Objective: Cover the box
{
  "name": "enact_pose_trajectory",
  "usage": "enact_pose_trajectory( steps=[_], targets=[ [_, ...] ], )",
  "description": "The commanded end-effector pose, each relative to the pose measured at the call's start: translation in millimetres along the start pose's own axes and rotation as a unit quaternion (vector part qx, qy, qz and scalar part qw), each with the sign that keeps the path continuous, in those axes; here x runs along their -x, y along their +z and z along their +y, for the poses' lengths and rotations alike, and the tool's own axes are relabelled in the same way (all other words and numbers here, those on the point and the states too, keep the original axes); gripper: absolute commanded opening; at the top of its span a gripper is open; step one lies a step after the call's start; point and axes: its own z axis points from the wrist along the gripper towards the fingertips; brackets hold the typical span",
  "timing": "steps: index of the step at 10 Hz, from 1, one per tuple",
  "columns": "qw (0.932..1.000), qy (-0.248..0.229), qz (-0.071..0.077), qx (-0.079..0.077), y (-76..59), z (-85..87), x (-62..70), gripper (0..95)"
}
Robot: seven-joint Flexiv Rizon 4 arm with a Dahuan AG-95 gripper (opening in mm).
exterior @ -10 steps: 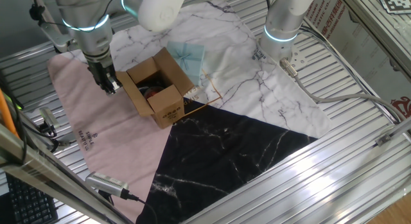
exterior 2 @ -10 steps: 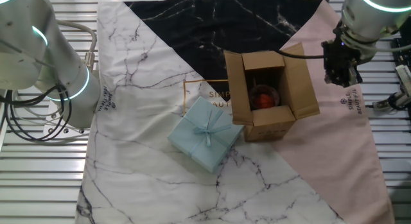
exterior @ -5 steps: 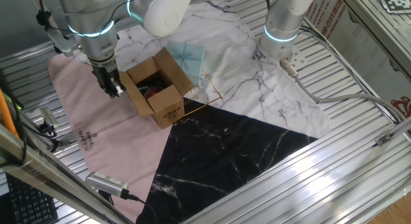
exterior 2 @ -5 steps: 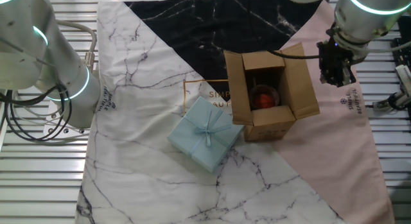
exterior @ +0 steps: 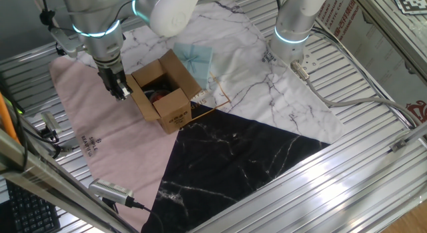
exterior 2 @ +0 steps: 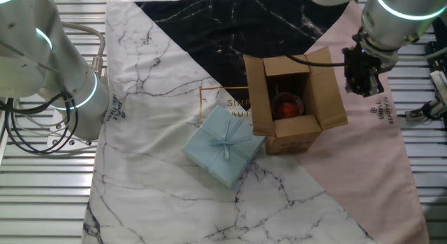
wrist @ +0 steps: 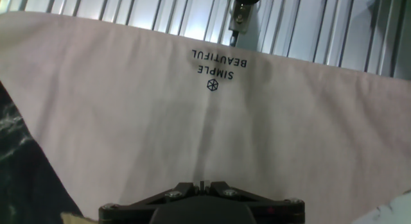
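The brown cardboard box [exterior: 162, 91] stands open on the cloths, its four flaps spread, with a red and dark object inside [exterior 2: 285, 105]. It also shows in the other fixed view [exterior 2: 293, 101]. My gripper [exterior: 121, 91] hangs just beside the box's outer flap, over the pink cloth [exterior: 100, 136], and looks shut and empty; it also shows in the other fixed view [exterior 2: 361, 82]. In the hand view the fingertips [wrist: 202, 185] meet over the pink cloth [wrist: 192, 128]; only a bit of the box's flap shows at the bottom left edge of that view.
A pale blue gift box [exterior 2: 225, 146] lies beside the carton on the white marble cloth [exterior 2: 154, 97]. A black marble cloth [exterior: 233, 159] covers the front. A second robot arm [exterior: 297, 19] stands at the back. Cables and tools [exterior: 113, 191] lie at the table edge.
My gripper has moved a little closer to the box's outer flap. The box and its flaps have not moved.
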Motion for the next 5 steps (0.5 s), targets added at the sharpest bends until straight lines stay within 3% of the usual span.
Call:
enact_pose_trajectory(
  steps=[1, 5],
  targets=[
    [1.0000, 0.001, 0.002, 0.003, -1.4, 1.0, -1.1, 0.0],
    [0.9999, 0.005, -0.002, 0.009, 1.1, 0.1, -9.3, 0.0]
  ],
)
